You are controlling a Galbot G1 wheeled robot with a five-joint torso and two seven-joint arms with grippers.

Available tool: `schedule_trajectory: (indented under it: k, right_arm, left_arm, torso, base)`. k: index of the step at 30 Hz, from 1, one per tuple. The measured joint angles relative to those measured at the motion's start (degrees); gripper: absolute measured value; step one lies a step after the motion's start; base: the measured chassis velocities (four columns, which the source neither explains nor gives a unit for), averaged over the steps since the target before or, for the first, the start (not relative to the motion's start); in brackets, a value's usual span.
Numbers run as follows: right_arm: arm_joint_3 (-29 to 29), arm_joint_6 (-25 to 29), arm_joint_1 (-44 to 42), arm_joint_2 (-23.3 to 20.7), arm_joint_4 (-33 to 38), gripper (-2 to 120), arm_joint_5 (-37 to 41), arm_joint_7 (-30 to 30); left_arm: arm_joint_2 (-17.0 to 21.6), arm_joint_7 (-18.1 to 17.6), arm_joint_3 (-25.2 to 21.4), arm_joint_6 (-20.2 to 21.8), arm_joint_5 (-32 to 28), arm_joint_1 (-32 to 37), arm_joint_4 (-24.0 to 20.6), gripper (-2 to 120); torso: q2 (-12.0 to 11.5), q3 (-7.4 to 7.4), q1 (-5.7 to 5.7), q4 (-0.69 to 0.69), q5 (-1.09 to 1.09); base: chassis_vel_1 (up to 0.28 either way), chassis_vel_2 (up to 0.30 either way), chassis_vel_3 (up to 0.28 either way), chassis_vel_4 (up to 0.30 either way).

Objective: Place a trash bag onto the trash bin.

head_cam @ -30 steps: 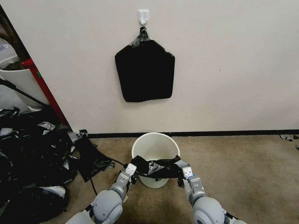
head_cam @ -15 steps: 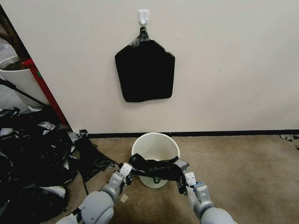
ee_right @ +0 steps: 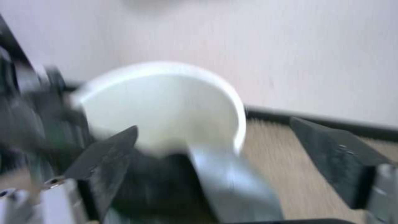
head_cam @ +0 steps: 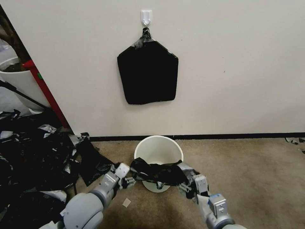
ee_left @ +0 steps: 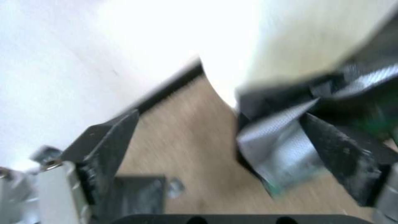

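Note:
The cream-white trash bin point(head_cam: 158, 149) stands on the carpet by the wall. The glossy black trash bag point(head_cam: 159, 173) lies bunched across the bin's near rim, sagging down its front. My left gripper point(head_cam: 128, 182) is open just beside the bag's left end. My right gripper point(head_cam: 183, 188) is open at the bag's right end. In the left wrist view the left gripper point(ee_left: 224, 149) gapes wide, a silvery fold of the bag point(ee_left: 282, 146) near one finger. In the right wrist view the right gripper point(ee_right: 219, 155) stands wide open before the bin point(ee_right: 166, 102) and the bag point(ee_right: 166, 186).
A flat black pack point(head_cam: 147, 73) hangs from a wall hook above the bin. A heap of black plastic scraps point(head_cam: 35, 152) covers the floor at left, beside a bigger white tub point(head_cam: 19, 82) and a red bar point(head_cam: 47, 93). Bare carpet point(head_cam: 247, 178) lies to the right.
Both arms have risen and both grippers have opened off the bag's ends. The bag stays draped over the bin's near rim.

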Motion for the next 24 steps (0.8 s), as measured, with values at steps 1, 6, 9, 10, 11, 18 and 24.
schedule_trajectory:
  k: [1,6,9,10,11,18,24]
  right_arm:
    - [0.8,0.0,1.4,0.6,0.1,99,1.5,-0.9]
    - [1.8,-2.6,10.0,2.8,-3.6,100,8.4,-5.8]
    - [0.2,-7.0,18.0,4.3,-10.2,100,13.1,-9.0]
    - [0.2,-7.0,18.0,4.3,-10.2,100,13.1,-9.0]
    - [-0.5,-8.0,20.4,4.9,-13.0,100,14.0,-9.7]
    - [-4.0,-13.6,33.7,9.3,-30.2,100,15.8,-17.0]
    - [-4.7,-19.0,40.2,11.1,-39.3,100,10.9,-25.9]
  left_arm:
    - [-0.4,0.0,-1.0,-1.1,0.0,-0.2,-0.3,99]
    - [-2.6,-0.3,-5.5,-5.1,-1.7,-2.0,-0.5,100]
    - [-3.9,-0.3,-7.7,-5.6,-4.0,-3.0,-0.7,100]
    - [-3.9,-0.3,-7.7,-5.6,-4.0,-3.0,-0.7,100]
    - [-4.0,-0.3,-8.0,-5.6,-4.4,-3.2,-0.7,100]
    - [-6.1,-0.3,-8.9,-7.0,-4.9,-4.4,1.1,100]
    - [-7.2,-0.4,-9.1,-8.7,-4.9,-4.6,2.5,100]
  torso:
    - [0.0,0.00,0.00,0.00,-0.01]
    - [0.0,0.01,0.00,0.00,0.00]
    - [0.0,0.01,0.00,0.01,-0.01]
    - [0.0,0.01,0.00,0.01,-0.01]
    - [0.0,0.01,0.00,0.01,0.00]
    - [0.0,0.02,0.01,0.00,0.02]
    - [0.0,0.01,0.00,0.00,-0.01]
  base:
    - [0.000,0.000,0.000,0.000]
    - [0.000,0.000,0.000,0.000]
    - [0.000,0.000,0.000,0.000]
    - [0.000,0.000,0.000,0.000]
    - [0.000,0.000,0.000,0.000]
    - [0.000,0.000,0.000,0.000]
    - [0.000,0.000,0.000,0.000]
